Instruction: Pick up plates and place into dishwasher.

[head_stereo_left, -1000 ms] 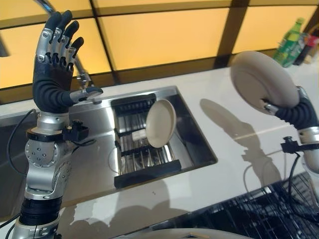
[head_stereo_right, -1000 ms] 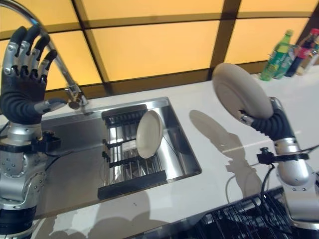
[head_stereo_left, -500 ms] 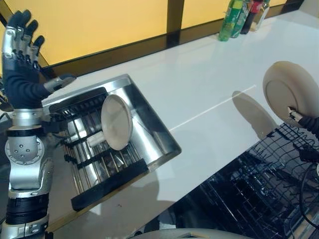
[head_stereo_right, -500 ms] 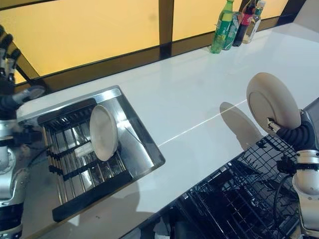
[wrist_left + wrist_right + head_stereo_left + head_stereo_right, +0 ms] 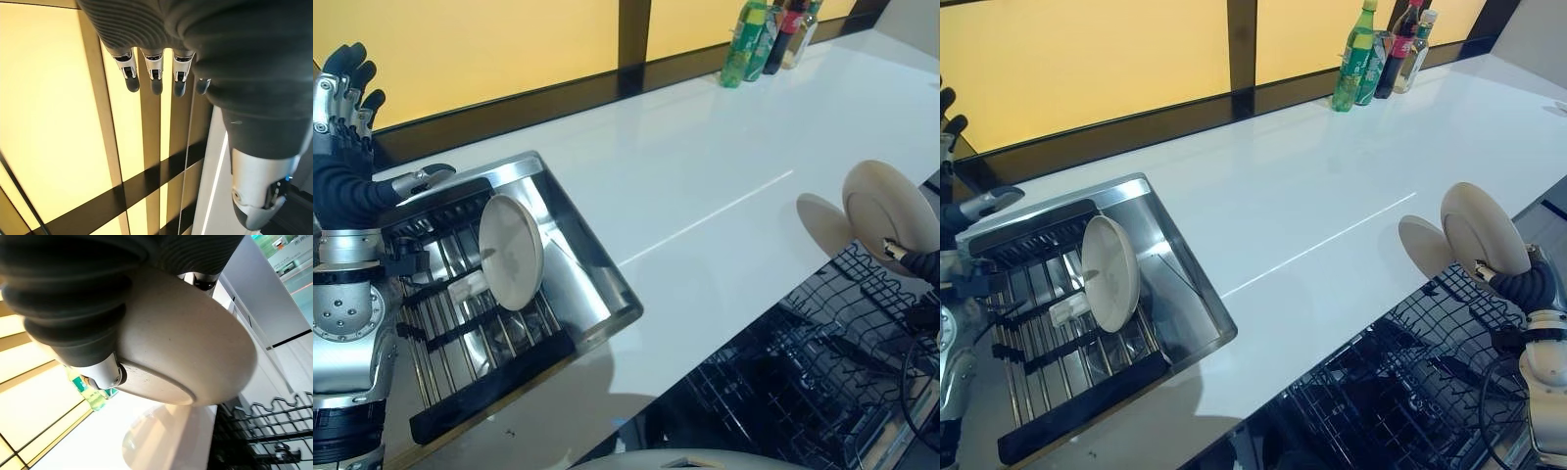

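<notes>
Bottles (image 5: 1374, 57): I see labels on the ones at the far end of the table (image 5: 1312, 186), but nothing on them is legible to me.
Held plate (image 5: 186, 338): plain surface, no mark or stamp that I can read.
Plate in the sink rack (image 5: 511, 252): plain, no lettering.
Dishwasher rack (image 5: 1410, 392): bare wire, no sign or number that I can make out.
Left hand (image 5: 342, 166): no marking that I can read on the cover or fingers.
Right hand (image 5: 1520, 290): the same, nothing legible.
</notes>
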### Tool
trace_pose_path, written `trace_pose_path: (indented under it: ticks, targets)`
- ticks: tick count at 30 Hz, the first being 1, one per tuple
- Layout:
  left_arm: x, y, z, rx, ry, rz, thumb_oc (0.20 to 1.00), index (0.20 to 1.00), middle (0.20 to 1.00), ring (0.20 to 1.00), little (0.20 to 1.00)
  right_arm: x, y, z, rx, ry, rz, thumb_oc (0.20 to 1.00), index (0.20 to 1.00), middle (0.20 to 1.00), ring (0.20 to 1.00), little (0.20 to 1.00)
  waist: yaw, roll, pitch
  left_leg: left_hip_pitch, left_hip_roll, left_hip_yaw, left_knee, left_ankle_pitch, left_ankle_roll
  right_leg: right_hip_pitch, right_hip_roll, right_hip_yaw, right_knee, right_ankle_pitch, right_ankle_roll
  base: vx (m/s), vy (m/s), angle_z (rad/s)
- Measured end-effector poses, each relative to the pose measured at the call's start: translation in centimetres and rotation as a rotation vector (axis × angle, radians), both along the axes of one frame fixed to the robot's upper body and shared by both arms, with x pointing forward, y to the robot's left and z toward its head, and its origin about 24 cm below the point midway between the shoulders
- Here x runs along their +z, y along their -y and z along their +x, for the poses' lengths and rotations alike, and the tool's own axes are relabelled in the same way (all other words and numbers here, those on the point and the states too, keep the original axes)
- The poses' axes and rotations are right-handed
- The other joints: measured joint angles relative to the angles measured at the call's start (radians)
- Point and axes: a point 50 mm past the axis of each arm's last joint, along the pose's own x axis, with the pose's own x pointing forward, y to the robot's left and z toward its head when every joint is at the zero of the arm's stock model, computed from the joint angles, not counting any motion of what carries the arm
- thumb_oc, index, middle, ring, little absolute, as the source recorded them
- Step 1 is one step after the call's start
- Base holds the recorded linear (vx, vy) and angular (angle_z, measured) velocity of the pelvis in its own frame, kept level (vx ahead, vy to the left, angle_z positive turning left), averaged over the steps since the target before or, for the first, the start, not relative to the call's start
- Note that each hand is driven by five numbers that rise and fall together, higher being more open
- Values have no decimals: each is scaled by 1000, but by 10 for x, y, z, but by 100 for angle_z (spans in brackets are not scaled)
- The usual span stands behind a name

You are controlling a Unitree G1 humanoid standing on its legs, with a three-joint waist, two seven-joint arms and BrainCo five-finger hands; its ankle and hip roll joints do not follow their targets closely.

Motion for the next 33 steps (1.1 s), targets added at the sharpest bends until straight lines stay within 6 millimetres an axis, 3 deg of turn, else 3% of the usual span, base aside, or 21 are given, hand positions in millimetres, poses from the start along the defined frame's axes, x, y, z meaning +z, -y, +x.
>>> trace_pose_path:
  ticks: [6,10,14,17,19,27,33]
  targets:
    - [1,1,-1,-8,16,5,1000,1000,1000,1000,1000,8,15,3,9,-135,-44,200,200,200,200,200,-5,41,-22,6,-1,1,-3,-5,-3,1,1,8,2,3,4,-34,-12,-4]
    - [1,1,-2,-6,23,2,1000,1000,1000,1000,1000,7,26,1,15,-280,-35,200,200,200,200,200,-12,48,-35,6,-1,1,-5,-5,-4,-2,3,12,2,3,4,-20,-5,-2]
    - [1,0,-1,-4,21,1,1000,1000,1000,1000,1000,-23,38,-12,63,-561,80,200,200,200,200,200,-17,41,-45,5,-1,1,-10,-5,-4,-8,5,14,4,3,3,-1,-4,-4]
    - [1,0,-1,-2,22,-2,1000,1000,1000,1000,1000,-55,33,-20,145,-753,180,200,200,200,200,200,-18,44,-47,5,-1,0,-11,-5,-4,-8,5,13,4,3,4,0,0,0]
    - [1,-1,-1,4,22,-7,1000,1000,1000,1000,1000,-65,30,-23,179,-808,224,200,200,200,200,200,-17,47,-49,5,-1,-1,-11,-4,-3,-6,6,13,2,7,9,0,0,0]
    - [-2,-5,0,19,27,-14,1000,1000,1000,1000,1000,-66,22,-23,298,-851,272,200,200,200,200,200,-7,43,-55,11,-1,-10,-13,-4,-3,12,7,9,-14,13,13,-1,-1,3]
    - [-5,-5,1,8,21,-4,1000,1000,1000,1000,1000,-80,8,-24,414,-917,355,200,200,200,200,200,0,38,-58,13,-3,-22,-16,-1,-3,39,9,1,-47,31,11,12,-2,4]
